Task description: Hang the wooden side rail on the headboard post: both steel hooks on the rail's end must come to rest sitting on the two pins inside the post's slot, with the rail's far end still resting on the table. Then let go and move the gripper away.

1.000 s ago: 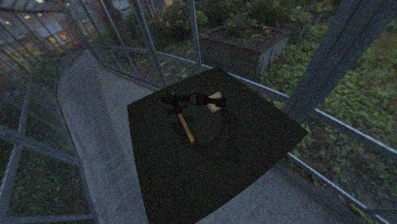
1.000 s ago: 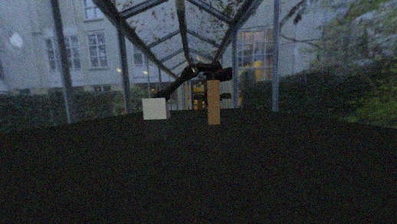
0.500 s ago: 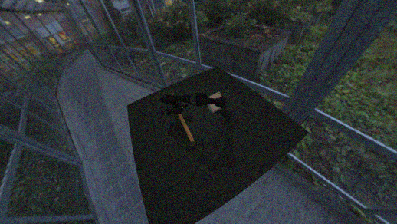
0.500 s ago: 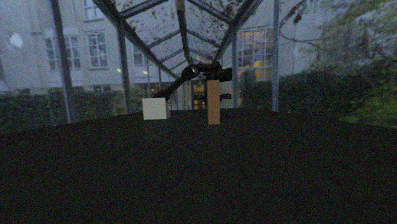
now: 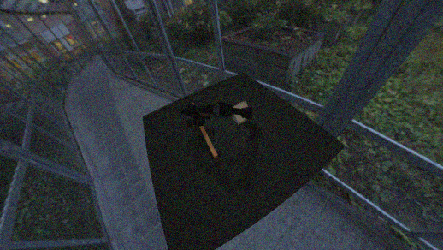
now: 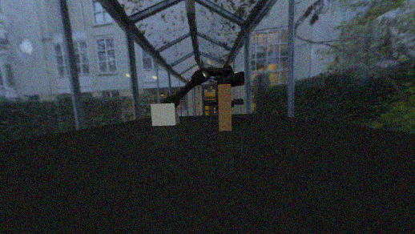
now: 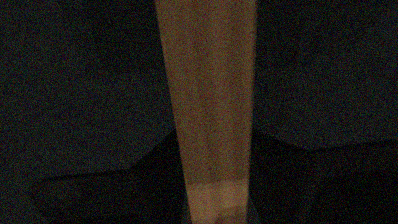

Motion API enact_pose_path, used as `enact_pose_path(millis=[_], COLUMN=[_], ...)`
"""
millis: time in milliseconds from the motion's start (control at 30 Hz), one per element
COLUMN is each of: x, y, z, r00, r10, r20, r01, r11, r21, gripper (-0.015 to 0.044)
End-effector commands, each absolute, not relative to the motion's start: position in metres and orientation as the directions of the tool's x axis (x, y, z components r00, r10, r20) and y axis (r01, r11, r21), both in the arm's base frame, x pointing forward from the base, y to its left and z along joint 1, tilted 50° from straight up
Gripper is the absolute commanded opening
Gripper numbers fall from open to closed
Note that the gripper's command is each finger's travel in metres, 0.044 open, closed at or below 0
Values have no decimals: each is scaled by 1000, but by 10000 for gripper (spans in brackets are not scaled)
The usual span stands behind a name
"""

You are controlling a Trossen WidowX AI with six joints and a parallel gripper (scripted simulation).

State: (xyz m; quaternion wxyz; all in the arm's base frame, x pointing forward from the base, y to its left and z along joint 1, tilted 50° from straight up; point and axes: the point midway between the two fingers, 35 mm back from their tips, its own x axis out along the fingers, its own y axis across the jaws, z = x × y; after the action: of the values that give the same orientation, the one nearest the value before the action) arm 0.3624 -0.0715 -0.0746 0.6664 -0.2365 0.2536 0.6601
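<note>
The wooden side rail (image 5: 209,142) (image 6: 225,110) (image 7: 212,90) runs from the gripper to its far end, which is low, at or near the table; contact is unclear. In the exterior view it rises steeply. The gripper (image 5: 200,123) (image 7: 215,145) is shut on the rail, with one dark finger on each side in the wrist view. A paler band crosses the rail at the bottom of that view. The headboard post, its slot and pins and the rail's hooks cannot be made out. The rail shows as an orange stick beside the arm in the top view.
The dark table top (image 5: 222,193) (image 6: 200,180) lies beneath everything. A pale block (image 5: 240,104) (image 6: 163,114) stands by the arm's base, left of the rail in the exterior view. The dark arm (image 5: 215,110) (image 6: 190,86) reaches from beside it to the rail.
</note>
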Motion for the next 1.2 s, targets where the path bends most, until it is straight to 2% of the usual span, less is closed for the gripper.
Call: enact_pose_path(millis=[0, 500, 1033, 1067, 1167], x=[362, 362, 362, 362, 362], y=[-74, -72, -84, -89, -101], z=[-76, -78, -65, -60, -50], r00=[1, 1, 0, 1, 1], r10=[753, 753, 756, 755, 752], r20=[-658, -658, -655, -656, -659], r01=[-1000, -1000, -1000, -1000, -1000], r11=[20, 20, 19, 19, 20], r21=[21, 21, 21, 21, 21], gripper=[0, 0, 420, 440, 440])
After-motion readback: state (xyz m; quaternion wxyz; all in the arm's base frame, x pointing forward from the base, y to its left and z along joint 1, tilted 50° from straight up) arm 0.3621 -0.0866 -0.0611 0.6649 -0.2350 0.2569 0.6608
